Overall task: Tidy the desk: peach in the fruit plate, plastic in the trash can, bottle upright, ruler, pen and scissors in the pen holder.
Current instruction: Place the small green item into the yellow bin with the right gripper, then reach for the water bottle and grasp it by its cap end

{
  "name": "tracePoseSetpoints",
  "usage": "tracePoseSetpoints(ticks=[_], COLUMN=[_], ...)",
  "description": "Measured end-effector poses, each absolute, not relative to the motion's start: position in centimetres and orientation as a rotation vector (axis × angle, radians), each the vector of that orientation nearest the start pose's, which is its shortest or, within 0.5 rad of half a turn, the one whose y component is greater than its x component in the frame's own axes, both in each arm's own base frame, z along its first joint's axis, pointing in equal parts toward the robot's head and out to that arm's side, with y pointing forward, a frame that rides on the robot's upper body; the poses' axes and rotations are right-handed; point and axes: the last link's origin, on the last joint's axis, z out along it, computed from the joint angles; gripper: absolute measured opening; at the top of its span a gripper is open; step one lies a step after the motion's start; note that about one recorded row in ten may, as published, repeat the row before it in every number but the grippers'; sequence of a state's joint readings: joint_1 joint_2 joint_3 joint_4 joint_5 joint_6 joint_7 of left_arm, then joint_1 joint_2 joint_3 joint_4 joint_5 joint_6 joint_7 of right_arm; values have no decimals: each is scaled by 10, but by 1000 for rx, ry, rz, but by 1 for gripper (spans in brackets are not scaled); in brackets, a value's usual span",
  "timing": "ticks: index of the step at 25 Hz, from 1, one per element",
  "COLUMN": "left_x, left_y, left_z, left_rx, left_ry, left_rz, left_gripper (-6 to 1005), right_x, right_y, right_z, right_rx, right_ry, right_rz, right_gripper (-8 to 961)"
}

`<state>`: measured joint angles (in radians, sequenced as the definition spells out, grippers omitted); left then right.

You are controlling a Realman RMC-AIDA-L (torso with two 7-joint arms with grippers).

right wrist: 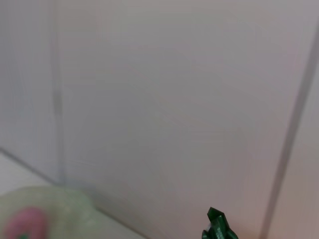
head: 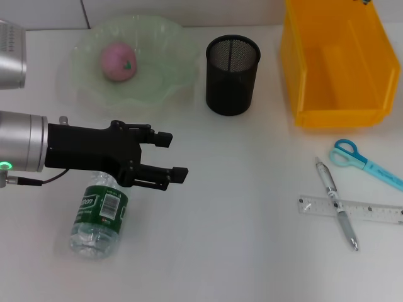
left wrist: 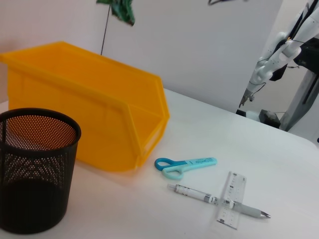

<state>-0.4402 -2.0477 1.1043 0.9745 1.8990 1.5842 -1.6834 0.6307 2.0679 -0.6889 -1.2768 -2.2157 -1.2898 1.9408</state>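
Lying on its side at the near left of the table [head: 208, 251], cap end tucked under the arm, the bottle [head: 99, 214]; reaching in level from the left just above it, the left gripper [head: 171, 155], fingers spread apart and clasping nothing. Resting at the near right, the ruler [head: 350, 208] with the pen [head: 336, 203] crossed over it, and the scissors [head: 363, 162] just beyond. Sitting farther back, the peach [head: 118, 61] in the fruit plate [head: 157, 69], the pen holder [head: 232, 74] and the yellow trash can [head: 337, 60]; showing nowhere, the right gripper.
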Motion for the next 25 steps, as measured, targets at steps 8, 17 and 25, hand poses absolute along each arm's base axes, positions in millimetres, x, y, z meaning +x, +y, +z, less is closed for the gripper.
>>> tracePoseSetpoints(ticks=[8, 17, 25], left_x=[-222, -221, -214], left_y=[321, 322, 332], left_z=[2, 5, 33], left_rx=[-2960, -2949, -2863], left_ry=[-593, -648, -881], left_rz=[-482, -492, -390], left_gripper=[819, 818, 817], right_x=[229, 226, 233], right_y=[438, 428, 347], right_z=[98, 90, 100], right_rx=[-2210, -2280, -2642], right_ry=[709, 708, 581], right_rz=[374, 451, 760], right_gripper=[46, 215, 559])
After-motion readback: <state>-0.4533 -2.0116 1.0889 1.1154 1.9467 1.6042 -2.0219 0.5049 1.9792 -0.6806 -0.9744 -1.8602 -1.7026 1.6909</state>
